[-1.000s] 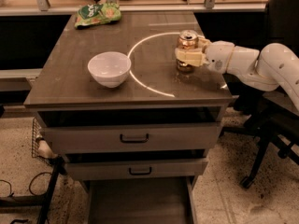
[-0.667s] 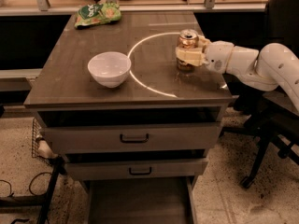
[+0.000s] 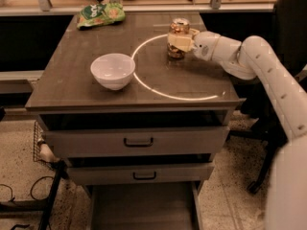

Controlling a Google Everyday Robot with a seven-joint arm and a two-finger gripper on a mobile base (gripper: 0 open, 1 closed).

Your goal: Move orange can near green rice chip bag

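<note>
The orange can (image 3: 179, 28) stands upright, its base at or just above the table surface, right of centre towards the back, orange-gold with a silver top. My gripper (image 3: 178, 42) reaches in from the right and is shut on the can's middle, its pale fingers (image 3: 179, 43) wrapped around it. The green rice chip bag (image 3: 101, 14) lies flat at the table's far left corner, well apart from the can. The white arm runs off to the lower right.
A white bowl (image 3: 113, 71) stands on the dark table (image 3: 72, 87) left of centre, between can and front edge. A bright ring of light marks the tabletop. Three drawers (image 3: 138, 141) sit below, the lowest pulled open. A dark chair (image 3: 288, 28) stands at the right.
The can and my gripper have shifted a little to the left and towards the back of the table. The bowl and bag have not moved on the table.
</note>
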